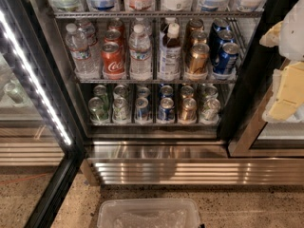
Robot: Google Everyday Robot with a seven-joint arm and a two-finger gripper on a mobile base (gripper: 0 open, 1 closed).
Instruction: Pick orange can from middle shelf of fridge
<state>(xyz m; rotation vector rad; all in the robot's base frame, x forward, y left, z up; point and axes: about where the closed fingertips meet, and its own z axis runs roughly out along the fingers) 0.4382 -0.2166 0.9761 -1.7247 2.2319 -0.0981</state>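
The coppery orange-gold metal can [197, 58] stood right of centre on the silvery wire-grid middle shelf [142, 80]. The white-and-yellow end effector [287, 91] sat at the frame's right edge, well apart from the can. It was open.

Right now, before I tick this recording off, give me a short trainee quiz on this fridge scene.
1. True or false: the gripper holds the orange can.
2. On the middle shelf, what colour is the can just right of the front orange can? A red; B blue; C green.
3. Fill in: the clear bin sits on the ___ below the fridge.
Key: 1 false, the gripper is at the right edge, apart from the can; 2 B, the blue can; 3 floor.
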